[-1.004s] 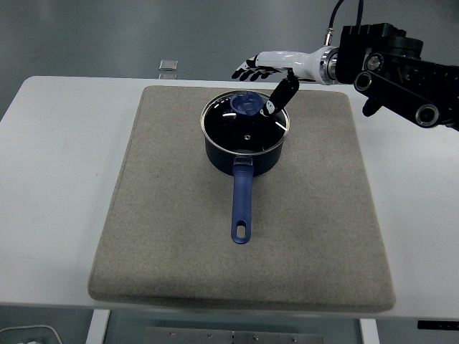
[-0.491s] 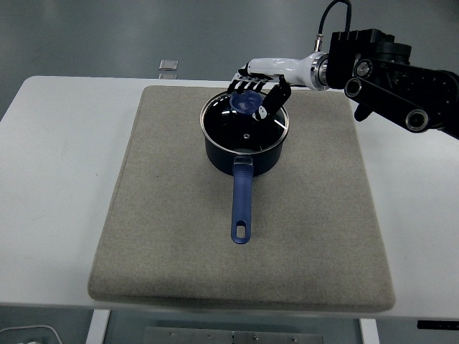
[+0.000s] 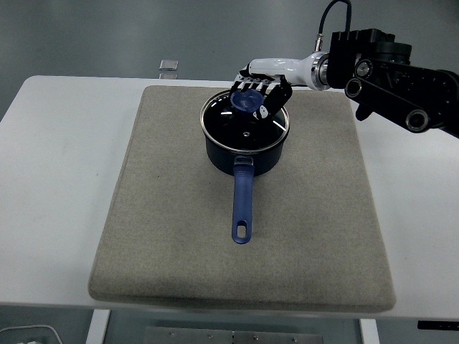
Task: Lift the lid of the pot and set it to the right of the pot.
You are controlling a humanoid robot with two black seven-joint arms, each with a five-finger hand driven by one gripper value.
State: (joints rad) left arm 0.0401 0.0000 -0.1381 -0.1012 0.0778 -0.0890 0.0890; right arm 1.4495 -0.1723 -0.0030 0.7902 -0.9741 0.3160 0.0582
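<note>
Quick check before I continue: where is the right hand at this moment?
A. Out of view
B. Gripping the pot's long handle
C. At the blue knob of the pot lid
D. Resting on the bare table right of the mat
C: the right hand has its fingers curled around the blue knob of the glass lid, which sits flat on the pot.

White table point(image 3: 57, 143), grey felt mat point(image 3: 179, 265) on it, grey-green floor point(image 3: 107, 36) beyond, even light

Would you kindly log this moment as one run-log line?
phase: grasping | right hand: fingers curled around lid knob | lid: on pot | left arm: out of view
</note>
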